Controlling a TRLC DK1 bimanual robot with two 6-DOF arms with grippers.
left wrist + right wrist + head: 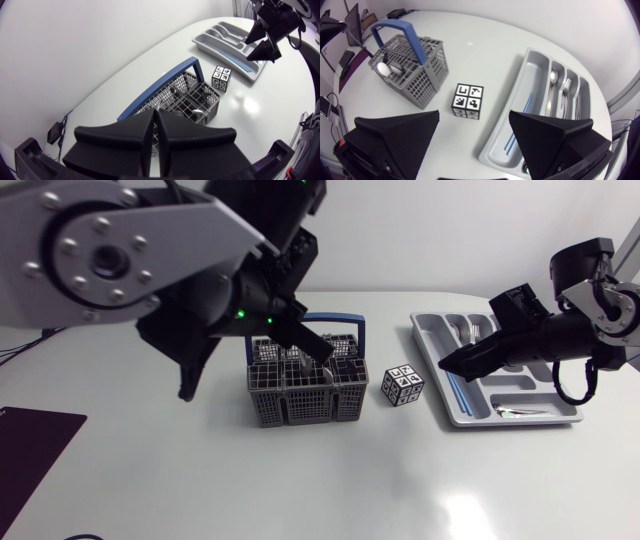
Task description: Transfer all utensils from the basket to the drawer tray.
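The grey basket with a blue handle stands mid-table and holds utensils, among them a spoon. My left gripper is above the basket with its fingers pressed together, and the left wrist view shows the same gripper shut just over the basket. Whether anything thin is pinched between them is hidden. The grey drawer tray lies at the right with a spoon, a fork and blue sticks in it. My right gripper hovers open over the tray's left side, holding nothing.
A small cube with black-and-white markers sits between basket and tray, just ahead of my right gripper. A dark mat lies at the table's near left corner.
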